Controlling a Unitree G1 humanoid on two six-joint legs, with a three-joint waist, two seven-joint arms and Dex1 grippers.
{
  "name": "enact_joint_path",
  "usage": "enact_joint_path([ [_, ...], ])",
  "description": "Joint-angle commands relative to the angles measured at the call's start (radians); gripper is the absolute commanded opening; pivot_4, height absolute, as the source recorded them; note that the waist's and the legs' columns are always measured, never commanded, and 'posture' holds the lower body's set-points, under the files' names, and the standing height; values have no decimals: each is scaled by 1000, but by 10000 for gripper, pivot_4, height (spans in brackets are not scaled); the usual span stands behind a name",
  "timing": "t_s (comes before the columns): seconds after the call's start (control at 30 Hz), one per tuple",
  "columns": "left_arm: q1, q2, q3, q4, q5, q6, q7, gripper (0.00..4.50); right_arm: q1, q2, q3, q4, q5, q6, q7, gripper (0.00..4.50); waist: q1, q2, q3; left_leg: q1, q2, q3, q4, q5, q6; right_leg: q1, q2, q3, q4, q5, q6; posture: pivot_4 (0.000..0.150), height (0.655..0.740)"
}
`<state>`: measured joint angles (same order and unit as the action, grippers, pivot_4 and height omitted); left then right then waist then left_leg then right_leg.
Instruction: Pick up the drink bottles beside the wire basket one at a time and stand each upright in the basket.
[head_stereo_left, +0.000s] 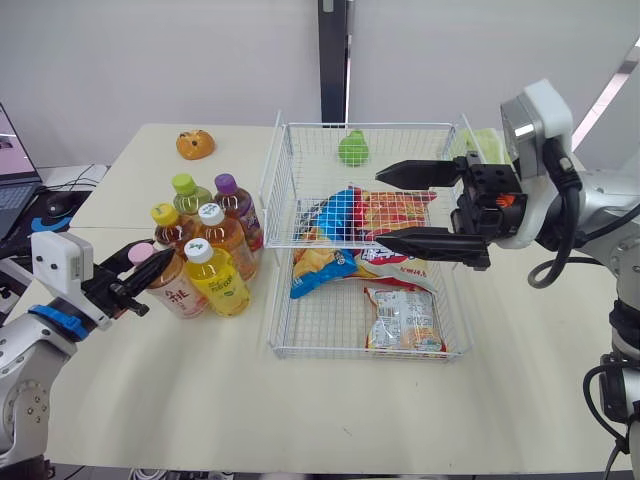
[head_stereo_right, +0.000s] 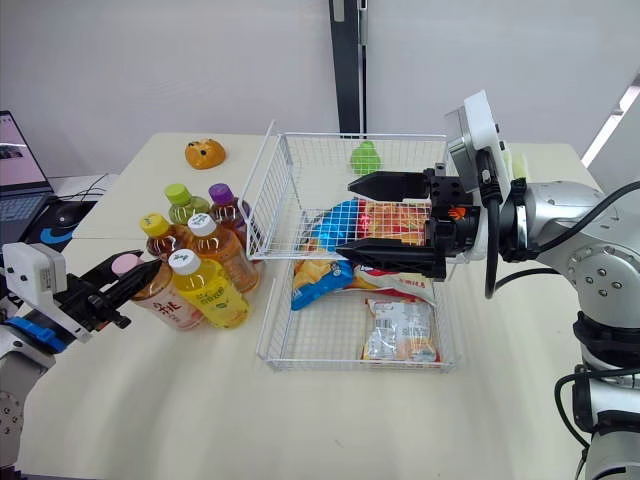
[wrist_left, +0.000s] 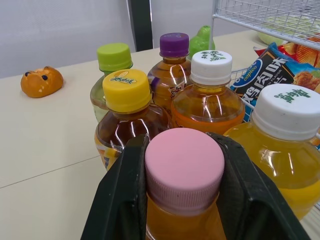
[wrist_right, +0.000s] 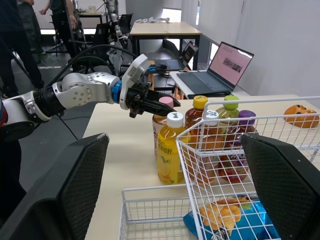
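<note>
Left gripper (wrist_left: 184, 145) fingers (wrist_left: 125, 200) clamp the pink-capped bottle (wrist_left: 184, 170) at its cap, beside the wire basket (head_stereo_left: 280, 200) on the desk (head_stereo_left: 150, 400). Likely full, heavy, slippery: grip under the cap ridge. Right gripper (head_stereo_left: 380, 206) hangs wide open, empty, over the basket

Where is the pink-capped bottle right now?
In the left eye view the pink-capped bottle stands left of the wire basket, beside the yellow drink bottle, its cap gripped by the left gripper.
</note>
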<state>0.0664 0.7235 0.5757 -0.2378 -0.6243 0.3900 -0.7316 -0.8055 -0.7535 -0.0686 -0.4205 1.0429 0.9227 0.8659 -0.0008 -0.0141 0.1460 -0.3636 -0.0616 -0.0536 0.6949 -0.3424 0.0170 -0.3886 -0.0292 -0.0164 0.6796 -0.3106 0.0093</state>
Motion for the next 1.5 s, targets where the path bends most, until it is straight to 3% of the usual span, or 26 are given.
enact_joint_path([
  [0.03,-2,40,81,-28,-44,25,-7,13619,-11,-11,-29,-24,15,-6,6,45000,0,-1,1,0,0,0,0,0,0,0,0,0,0,0,0,1500,7400],
  [0.37,-42,307,316,4,-280,326,-145,13619,-30,11,-6,4,-13,-44,66,45000,-1,-4,13,-1,0,0,0,0,0,-1,0,0,-1,0,0,1500,7400],
  [0.53,-104,476,397,115,-316,439,-228,13619,-31,28,1,19,-30,-65,74,45000,-1,-4,16,-1,0,0,0,0,0,-1,0,0,-1,0,0,1500,7400],
  [0.73,-291,661,342,287,-326,503,-301,13619,-38,53,-3,29,-44,-73,68,45000,-1,-4,17,-1,0,-1,0,0,0,-1,0,-1,-1,0,0,1500,7400],
  [0.9,-577,775,131,396,-417,513,-298,13619,-43,60,-17,35,-59,-81,37,45000,1,-5,18,-2,0,-1,-1,0,0,-2,0,-1,-1,0,0,1500,7400],
  [1.03,-905,745,-109,429,-457,540,-283,13619,-51,58,-32,28,-64,-79,5,45000,0,-6,19,-2,-1,-1,0,0,0,-2,0,-1,-1,0,0,1500,7400],
  [1.2,-1279,581,-334,515,-364,564,-303,13619,-45,36,-61,-4,-60,-64,-43,45000,1,-6,19,-3,-1,-1,2,0,0,-3,0,-1,1,0,0,1500,7400],
  [1.5,-1610,266,-542,739,-149,488,-491,13619,35,-28,-144,-91,-98,-79,-155,45000,-9,-7,18,-20,-1,0,7,1,-2,-21,0,-1,5,1,1,1500,7400],
])
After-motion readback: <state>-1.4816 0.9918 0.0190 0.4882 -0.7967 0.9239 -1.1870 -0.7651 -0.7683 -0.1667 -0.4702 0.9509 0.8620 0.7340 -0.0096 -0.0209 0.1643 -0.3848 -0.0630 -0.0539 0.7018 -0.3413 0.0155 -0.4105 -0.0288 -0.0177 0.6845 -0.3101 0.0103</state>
